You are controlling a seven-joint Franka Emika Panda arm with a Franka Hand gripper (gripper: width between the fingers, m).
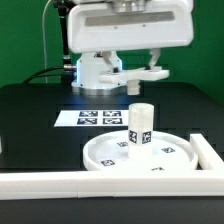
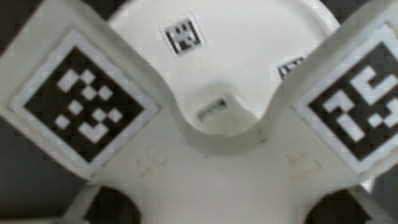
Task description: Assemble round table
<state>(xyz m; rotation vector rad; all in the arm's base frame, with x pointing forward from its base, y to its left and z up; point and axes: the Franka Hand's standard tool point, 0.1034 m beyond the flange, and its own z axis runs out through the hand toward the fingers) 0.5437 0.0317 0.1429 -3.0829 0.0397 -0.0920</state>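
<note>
Exterior view: the claw [image 1: 133, 64], pinching the cross [image 1: 152, 72], hangs upper centre, with the upright post [image 1: 139, 123] on the disc [image 1: 100, 152] below it.

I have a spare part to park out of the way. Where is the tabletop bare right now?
Bare black table on the exterior view's left, bordered by the marker board, the round disc and the front border bar. Crowded: the corner where the disc carries the upright post, and behind the marker board under the gripper holding the cross-shaped piece.
</note>
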